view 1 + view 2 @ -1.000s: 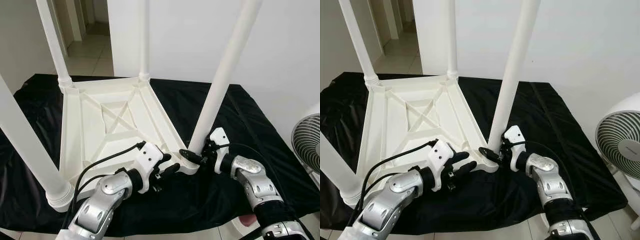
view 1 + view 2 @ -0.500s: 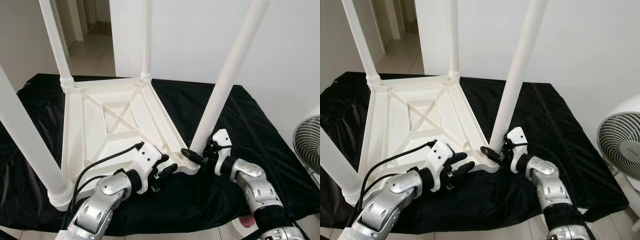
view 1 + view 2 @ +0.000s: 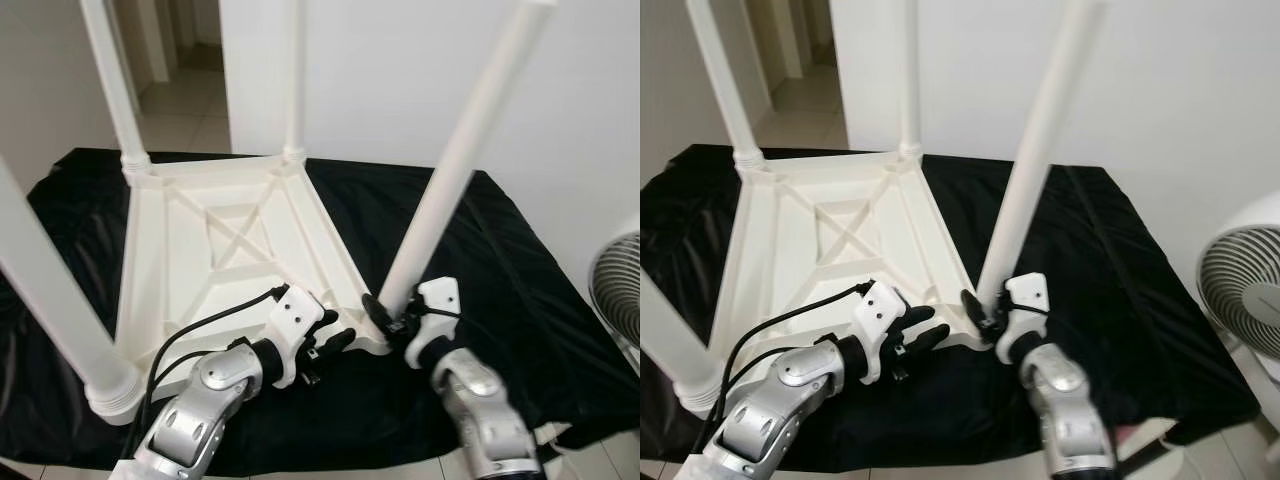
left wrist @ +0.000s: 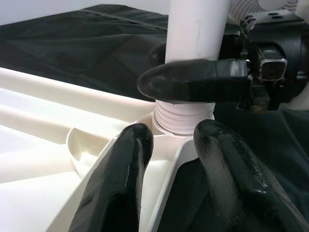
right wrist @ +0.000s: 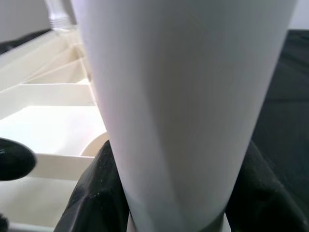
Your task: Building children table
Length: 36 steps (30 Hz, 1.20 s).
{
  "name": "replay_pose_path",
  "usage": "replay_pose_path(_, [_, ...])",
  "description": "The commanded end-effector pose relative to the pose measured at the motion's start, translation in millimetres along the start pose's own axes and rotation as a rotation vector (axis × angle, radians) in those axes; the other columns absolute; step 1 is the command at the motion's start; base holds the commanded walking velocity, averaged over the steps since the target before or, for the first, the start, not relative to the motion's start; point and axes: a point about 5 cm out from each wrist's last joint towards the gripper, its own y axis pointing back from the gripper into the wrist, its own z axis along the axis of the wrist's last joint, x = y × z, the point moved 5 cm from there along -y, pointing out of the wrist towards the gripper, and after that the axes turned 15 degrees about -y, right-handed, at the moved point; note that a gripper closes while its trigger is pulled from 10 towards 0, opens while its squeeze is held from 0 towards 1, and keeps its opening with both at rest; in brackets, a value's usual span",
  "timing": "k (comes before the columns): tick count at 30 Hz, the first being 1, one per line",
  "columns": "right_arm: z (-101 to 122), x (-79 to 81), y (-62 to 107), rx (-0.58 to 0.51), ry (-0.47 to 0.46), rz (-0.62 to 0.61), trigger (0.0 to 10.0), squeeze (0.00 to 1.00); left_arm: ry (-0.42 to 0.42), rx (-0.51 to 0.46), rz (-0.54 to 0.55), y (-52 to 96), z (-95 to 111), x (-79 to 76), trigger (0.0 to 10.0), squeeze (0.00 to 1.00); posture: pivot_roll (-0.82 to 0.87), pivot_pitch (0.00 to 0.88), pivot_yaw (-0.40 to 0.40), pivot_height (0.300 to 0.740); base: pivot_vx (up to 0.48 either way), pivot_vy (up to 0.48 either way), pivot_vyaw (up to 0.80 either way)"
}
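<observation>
My right gripper (image 3: 385,312) pinches the leg (image 3: 455,176) at the tabletop (image 3: 215,250) corner; left gripper (image 3: 335,340), fingers spread, braces there. I'd twist squarely, avoiding cross-threading.

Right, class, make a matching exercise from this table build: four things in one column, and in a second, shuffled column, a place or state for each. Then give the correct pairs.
Things:
1. right end effector
2. left end effector
3. table top
4. fan

Places or states:
A. lies upside down on the black cloth
B. stands on the floor at the robot's right
C. clamped around the base of the near leg
D. at the table's near corner, fingers apart

Pairs: 1-C, 2-D, 3-A, 4-B
</observation>
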Motion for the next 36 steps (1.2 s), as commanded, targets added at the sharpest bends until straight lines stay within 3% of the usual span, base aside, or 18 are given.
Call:
replay_pose_path(1, [-7.8,-5.3,0.7,-0.002,-0.091,-0.111,0.0,0.00,-0.013,0.009,-0.004,-0.7,-2.3,-0.1,10.0,0.00,-0.03,0.018,-0.016,0.740,0.000,0.000,0.00])
replay_pose_path(7, [-5.0,-0.8,-1.9,-0.053,-0.120,-0.210,0.0,0.00,-0.021,0.003,0.002,-1.9,-0.4,2.6,10.0,0.00,-0.02,0.008,-0.010,0.740,0.000,0.000,0.00])
replay_pose_path(8, [-3.8,-3.3,-1.3,-0.058,-0.117,-0.225,0.6,0.00,-0.020,0.001,0.005,-2.2,-0.2,3.4,10.0,0.00,-0.03,0.007,-0.008,0.740,0.000,0.000,0.00])
replay_pose_path(9, [-1.6,-7.6,-0.3,-0.060,-0.104,-0.237,10.0,0.00,-0.020,-0.002,0.003,-2.9,0.4,3.7,10.0,0.00,-0.03,0.006,-0.007,0.740,0.000,0.000,0.00])
replay_pose_path(14, [2.6,-15.3,1.0,-0.055,-0.094,-0.254,10.0,0.00,-0.027,-0.007,0.000,-4.9,1.1,4.4,10.0,0.00,-0.04,0.000,-0.004,0.740,0.000,0.000,0.00])
replay_pose_path(15, [6.7,-16.6,-0.3,-0.059,-0.083,-0.212,10.0,1.00,-0.029,-0.010,0.000,-5.9,1.9,5.0,10.0,0.00,-0.04,0.000,-0.002,0.740,0.000,0.000,0.00])
replay_pose_path(18, [22.4,-9.7,-4.9,-0.056,0.059,0.037,10.0,1.00,-0.030,-0.016,-0.005,-8.1,3.8,4.6,10.0,0.00,-0.04,0.000,-0.002,0.740,0.000,0.000,0.00])
replay_pose_path(22, [24.0,-10.7,-5.2,-0.047,0.065,0.069,10.0,1.00,-0.030,-0.017,-0.006,-8.0,3.9,4.4,10.0,0.00,-0.04,0.000,-0.003,0.740,0.000,0.000,0.00])
replay_pose_path(23, [26.1,-14.4,-6.2,-0.030,0.094,0.101,10.0,0.43,-0.033,-0.017,-0.006,-8.2,3.9,4.7,10.0,0.00,-0.03,0.000,-0.009,0.740,0.000,0.000,0.00])
replay_pose_path(24, [27.8,-16.9,-7.1,-0.016,0.129,0.136,10.0,0.00,-0.033,-0.016,-0.005,-8.2,3.7,5.2,10.0,0.00,-0.03,0.000,-0.012,0.740,0.000,0.000,0.00])
replay_pose_path(26, [29.2,-21.0,-8.6,0.001,0.148,0.166,10.0,0.00,-0.033,-0.016,-0.003,-8.1,3.4,6.1,10.0,0.00,-0.03,0.000,-0.015,0.740,0.000,0.000,0.00])
replay_pose_path(28, [28.1,-22.7,-10.2,0.057,0.167,0.281,10.0,0.00,-0.032,-0.016,0.001,-7.1,2.9,6.2,10.0,0.00,-0.03,0.000,-0.015,0.740,0.000,0.000,0.00])
replay_pose_path(31, [26.5,-23.3,-11.0,0.081,0.163,0.318,10.0,0.00,-0.032,-0.016,0.002,-7.0,2.5,6.0,10.0,0.00,-0.02,0.000,-0.019,0.740,0.000,0.000,0.00])
replay_pose_path(36, [8.5,-21.4,-18.4,0.189,0.198,0.458,10.0,0.00,-0.023,-0.018,0.004,-6.8,2.6,3.5,10.0,0.00,-0.01,0.000,-0.028,0.740,0.000,0.000,0.00])
